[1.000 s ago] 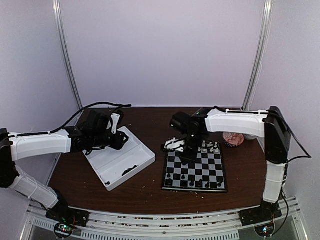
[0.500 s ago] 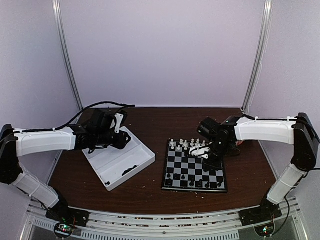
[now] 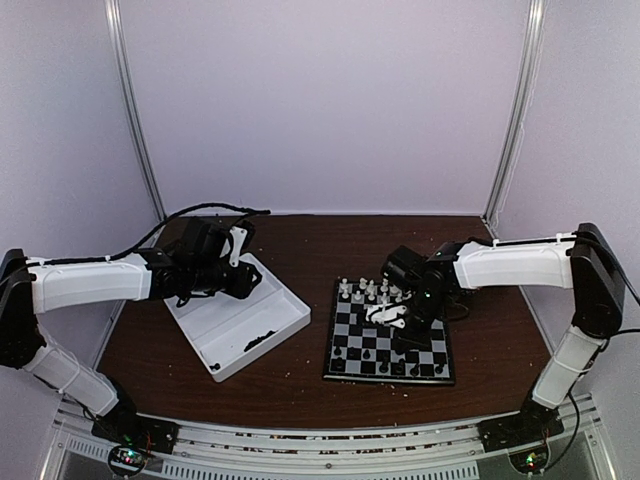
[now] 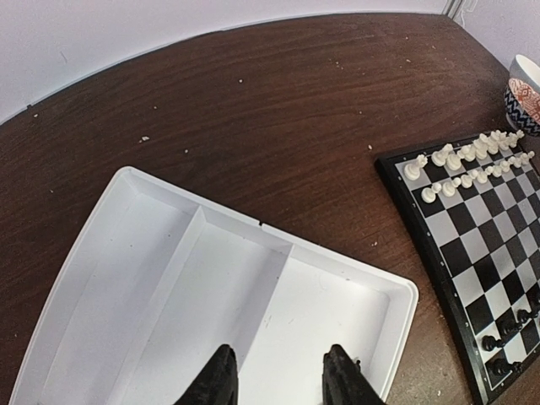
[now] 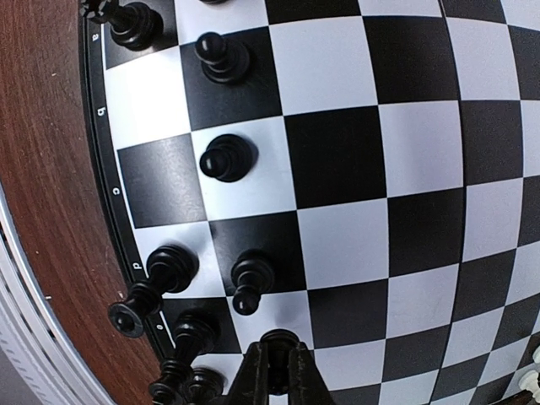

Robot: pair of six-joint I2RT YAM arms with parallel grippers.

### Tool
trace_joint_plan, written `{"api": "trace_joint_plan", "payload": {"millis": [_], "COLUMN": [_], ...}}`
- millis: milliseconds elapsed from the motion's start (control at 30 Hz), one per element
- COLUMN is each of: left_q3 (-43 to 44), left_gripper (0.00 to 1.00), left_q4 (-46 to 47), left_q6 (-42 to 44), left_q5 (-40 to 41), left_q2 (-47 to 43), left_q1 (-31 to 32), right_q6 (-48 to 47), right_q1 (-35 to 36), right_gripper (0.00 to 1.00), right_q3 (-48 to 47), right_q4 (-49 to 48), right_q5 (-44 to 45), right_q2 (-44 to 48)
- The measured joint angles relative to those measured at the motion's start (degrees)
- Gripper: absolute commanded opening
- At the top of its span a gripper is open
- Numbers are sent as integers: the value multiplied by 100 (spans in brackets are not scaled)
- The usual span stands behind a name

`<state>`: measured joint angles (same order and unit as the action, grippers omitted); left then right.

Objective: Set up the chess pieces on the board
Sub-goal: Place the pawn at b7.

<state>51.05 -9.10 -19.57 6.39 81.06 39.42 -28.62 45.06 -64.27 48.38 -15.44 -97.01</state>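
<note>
- Right wrist view: your right gripper point(image 5: 274, 371) has its jaws pressed together. A small round-topped black piece point(image 5: 279, 339) sits right at their tips. You cannot tell whether it is pinched or only standing beneath them.
- Just ahead of those tips and slightly left, a black pawn point(image 5: 247, 283) stands upright on the chessboard point(image 5: 380, 160). Left of the pawn stands another dark piece point(image 5: 171, 266). Its top appears over the board's black border.
- Farther ahead on the left, more black chess pieces point(image 5: 224, 158) stand one to a square, close to that border. The brown table point(image 5: 42, 169) shows beyond it.
- Left wrist view: your left gripper point(image 4: 278, 384) hangs with its fingers point(image 4: 221, 380) apart and nothing between them. Directly below it is the white divided tray point(image 4: 337, 266).
- Ahead and to the right of that gripper, past the tray's rim, the chessboard lies flat on the table. Black pieces stand at its nearer corner. Two rows of white chess pieces point(image 4: 464, 156) line its far edge.
- Farthest right, beyond the board's far corner, a patterned bowl point(image 4: 525, 89) stands on the wood.
- Top external view: a small cluster of loose black pieces point(image 3: 260, 340) lies in the tray, on the side toward the arm bases from your left gripper.
</note>
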Motion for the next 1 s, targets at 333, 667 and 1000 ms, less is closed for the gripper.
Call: {"api": "trace_joint_plan", "payload": {"millis": [333, 667, 1000], "left_q3": [0, 0, 0], "left_gripper": [35, 35, 35], "left_q4": [0, 0, -2], "left_q6": [0, -2, -2], "left_q5": [-2, -2, -2], "left_q2": [0, 0, 0], "left_q1": [0, 0, 0], "right_q6": [-17, -42, -55], "right_q1": [33, 63, 120], "right_gripper": [9, 13, 31], "right_q3": [0, 2, 2], "right_q4": [-11, -20, -24], "right_q5": [0, 2, 26], "right_q2": [-31, -168, -179]}}
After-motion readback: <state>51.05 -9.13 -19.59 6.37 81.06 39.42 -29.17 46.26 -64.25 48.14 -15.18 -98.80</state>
